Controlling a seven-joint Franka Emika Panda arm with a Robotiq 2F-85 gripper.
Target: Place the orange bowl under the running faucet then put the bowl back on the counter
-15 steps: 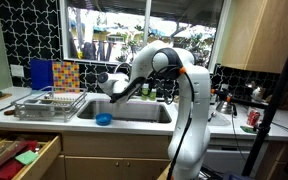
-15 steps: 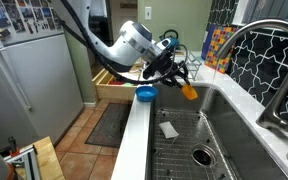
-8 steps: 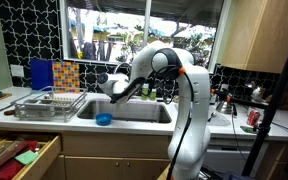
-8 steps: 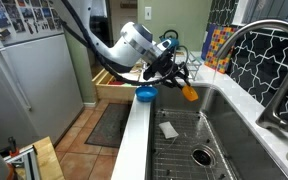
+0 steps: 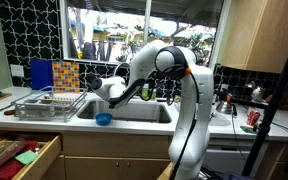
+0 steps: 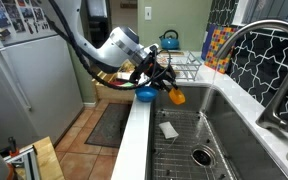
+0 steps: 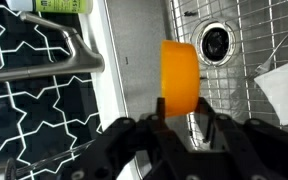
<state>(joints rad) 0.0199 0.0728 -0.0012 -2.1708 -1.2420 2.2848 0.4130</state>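
My claw grips the orange bowl tight. It has just moved away from the faucet, toward the worktop edge. I think setting it down comes next.

A home kitchen: a steel sink with an arched faucet at the right of the frame, a fridge at left, a kettle top centre, a dish rack on the counter, and a black-and-white tiled wall upper right.
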